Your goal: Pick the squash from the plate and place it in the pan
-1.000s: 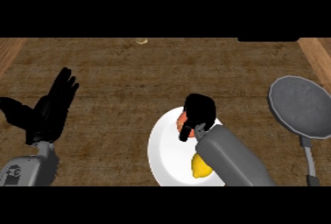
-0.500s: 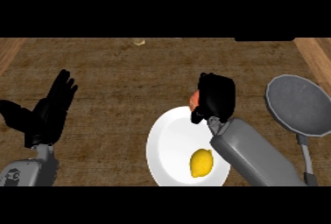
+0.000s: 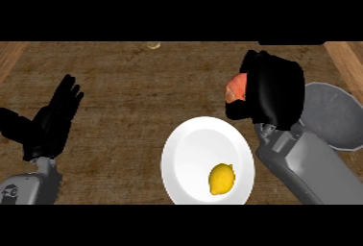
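Orange squash (image 3: 235, 89) in right robot hand (image 3: 276, 91), beside pan (image 3: 332, 120) left edge

The counter (image 3: 142, 96) is dark brown, with a mottled, streaky wood grain. Paler, warmer wooden strips (image 3: 349, 55) border it at 10 and 2 o'clock. The plate (image 3: 186, 139) is plain white, faintly grey-shaded along its inner curve. The lemon (image 3: 223, 178) on it, toward 5 o'clock, is bright yellow. The squash (image 3: 237, 87) is orange-red with a paler pinkish patch (only its left part shows). The right hand (image 3: 273, 91) and the left hand (image 3: 53, 120) are black. The right forearm (image 3: 301, 161) and the left forearm (image 3: 28, 185) are grey. The pan (image 3: 333, 117) at 3 o'clock is dull dark grey. A small round thing (image 3: 153, 45) at 12 o'clock is pale tan.
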Motion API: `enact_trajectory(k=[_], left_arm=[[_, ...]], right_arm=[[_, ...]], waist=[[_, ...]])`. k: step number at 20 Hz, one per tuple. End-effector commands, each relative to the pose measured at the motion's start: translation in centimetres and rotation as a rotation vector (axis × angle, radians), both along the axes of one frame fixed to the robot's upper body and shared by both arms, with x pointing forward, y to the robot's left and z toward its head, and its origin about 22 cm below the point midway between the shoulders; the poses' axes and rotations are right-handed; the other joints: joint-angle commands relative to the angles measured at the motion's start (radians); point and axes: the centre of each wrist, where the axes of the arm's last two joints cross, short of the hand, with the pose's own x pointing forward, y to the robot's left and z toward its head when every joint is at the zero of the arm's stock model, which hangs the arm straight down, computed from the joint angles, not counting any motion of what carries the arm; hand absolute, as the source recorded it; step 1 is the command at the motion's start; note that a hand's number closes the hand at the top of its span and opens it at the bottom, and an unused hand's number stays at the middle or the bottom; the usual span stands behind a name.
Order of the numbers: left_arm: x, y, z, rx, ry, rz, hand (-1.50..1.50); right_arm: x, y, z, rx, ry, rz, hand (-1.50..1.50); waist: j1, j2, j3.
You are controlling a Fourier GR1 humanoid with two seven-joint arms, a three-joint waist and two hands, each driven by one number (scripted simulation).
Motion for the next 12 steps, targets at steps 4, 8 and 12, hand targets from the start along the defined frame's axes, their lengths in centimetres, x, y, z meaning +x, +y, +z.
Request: enact_trajectory(k=[4,8,12], left_arm=[[-0.4,-0.2,-1.1,0.008,-0.010,0.009,0.00],[-1.0,-0.3,-1.8,-0.008,-0.007,-0.014,0.00],[0.2,-0.1,-0.2,-0.007,-0.008,-0.011,0.00]], right_arm=[[0.6,-5.2,2.3,0.060,-0.047,-0.193,1.50],[0.9,-11.6,0.7,0.076,-0.074,-0.223,1.50],[1.7,-16.7,0.8,0.110,-0.126,-0.256,1.50]], waist=[[0.004,0.004,0.001],[0.003,0.005,0.001],[0.006,0.007,0.001]])
